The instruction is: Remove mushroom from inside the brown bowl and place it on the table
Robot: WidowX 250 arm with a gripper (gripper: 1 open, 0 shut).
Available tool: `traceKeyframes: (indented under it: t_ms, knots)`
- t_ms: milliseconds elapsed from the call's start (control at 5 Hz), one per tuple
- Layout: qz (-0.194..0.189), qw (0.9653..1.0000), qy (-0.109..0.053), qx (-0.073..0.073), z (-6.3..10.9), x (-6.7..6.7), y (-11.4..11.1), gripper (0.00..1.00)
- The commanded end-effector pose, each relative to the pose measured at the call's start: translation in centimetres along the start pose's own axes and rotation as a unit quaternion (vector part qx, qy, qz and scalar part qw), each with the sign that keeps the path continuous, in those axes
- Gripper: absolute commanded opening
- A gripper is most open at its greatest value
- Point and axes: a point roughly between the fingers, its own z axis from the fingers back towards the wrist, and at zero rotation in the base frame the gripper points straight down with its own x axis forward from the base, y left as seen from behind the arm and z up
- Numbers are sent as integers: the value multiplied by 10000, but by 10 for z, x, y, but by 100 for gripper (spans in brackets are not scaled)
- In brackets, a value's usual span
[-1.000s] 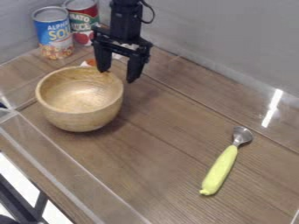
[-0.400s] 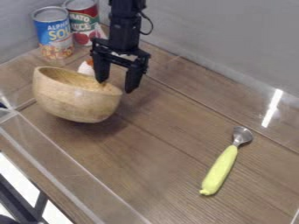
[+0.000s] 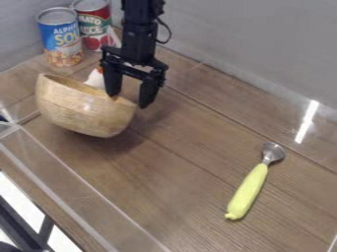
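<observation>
The brown bowl lies at the left of the table, tipped so its opening faces the back and its outer wall faces me. My gripper hangs straight down at the bowl's far right rim. It is open, and its dark fingers stand apart over the rim. The mushroom, a small white and orange lump, peeks out just behind the rim beside the left finger. Whether it lies inside the bowl or on the table behind it, I cannot tell.
Two labelled cans stand at the back left corner, close behind the bowl. A yellow-handled spoon lies at the front right. Clear plastic edging runs along the table's sides.
The bowl has gone from standing upright to tipped over on its side. The gripper has dropped and shifted slightly left onto the bowl's far rim, and stays open.
</observation>
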Motion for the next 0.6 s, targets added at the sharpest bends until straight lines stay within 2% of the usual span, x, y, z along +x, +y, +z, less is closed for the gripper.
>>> traceKeyframes:
  t_ms: [0, 400]
  knots:
    - [51, 9998, -195, 69, 14, -2, 5, 100]
    - [74, 9997, -233, 90, 20, -8, 8, 100]
